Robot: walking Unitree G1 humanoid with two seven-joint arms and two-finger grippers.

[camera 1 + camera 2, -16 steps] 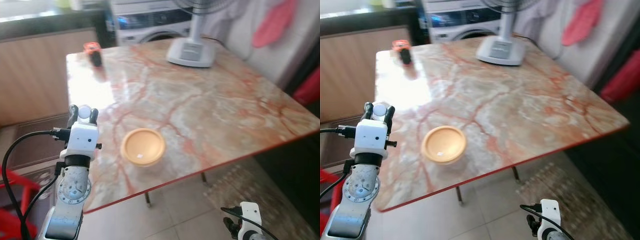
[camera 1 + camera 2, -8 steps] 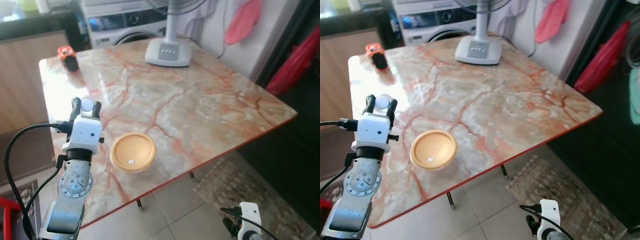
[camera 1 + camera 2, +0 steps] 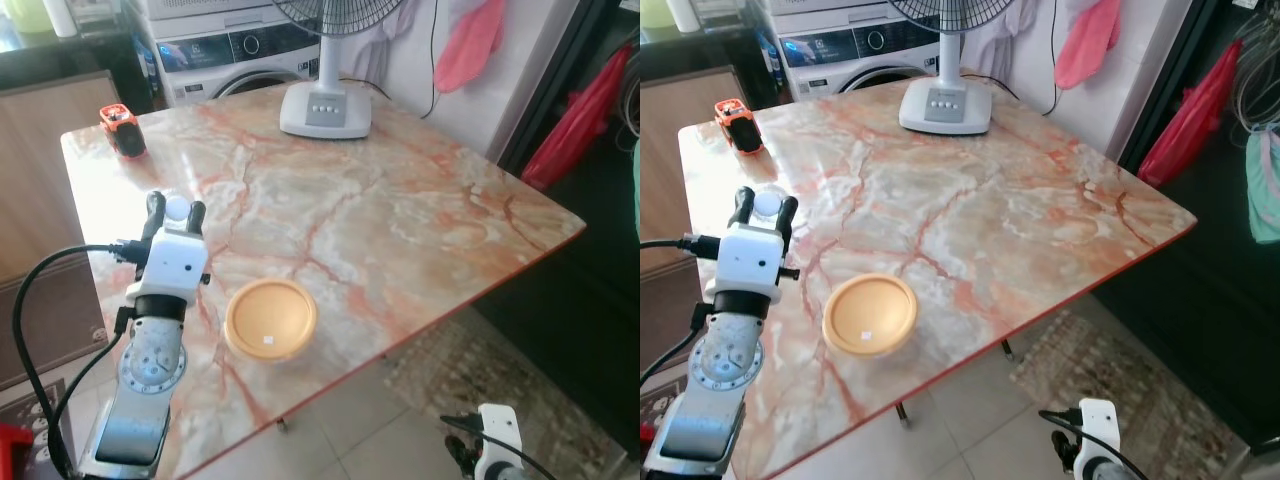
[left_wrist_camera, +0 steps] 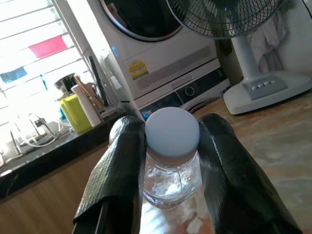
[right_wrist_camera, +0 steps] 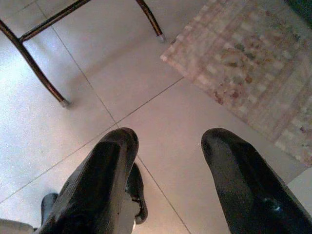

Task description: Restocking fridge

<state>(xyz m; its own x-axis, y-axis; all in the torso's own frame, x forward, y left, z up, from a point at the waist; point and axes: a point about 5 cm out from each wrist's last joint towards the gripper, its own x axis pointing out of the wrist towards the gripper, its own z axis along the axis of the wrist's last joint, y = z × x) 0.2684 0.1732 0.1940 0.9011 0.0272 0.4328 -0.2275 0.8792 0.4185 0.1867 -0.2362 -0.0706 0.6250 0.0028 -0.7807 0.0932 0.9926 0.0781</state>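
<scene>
My left end effector is clamped on a small clear jar with a white lid, held above the marble worktop just beside the round yellow-lidded container. My right end effector hangs idle beside the table, fingers spread wide. The restocking is barely begun (no fridge in sight), so carrying and shelving both items remains.

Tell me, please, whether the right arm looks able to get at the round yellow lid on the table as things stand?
Probably not yet: the right gripper hangs over the floor tiles, beside the table, while the yellow lid lies near the left gripper.
</scene>
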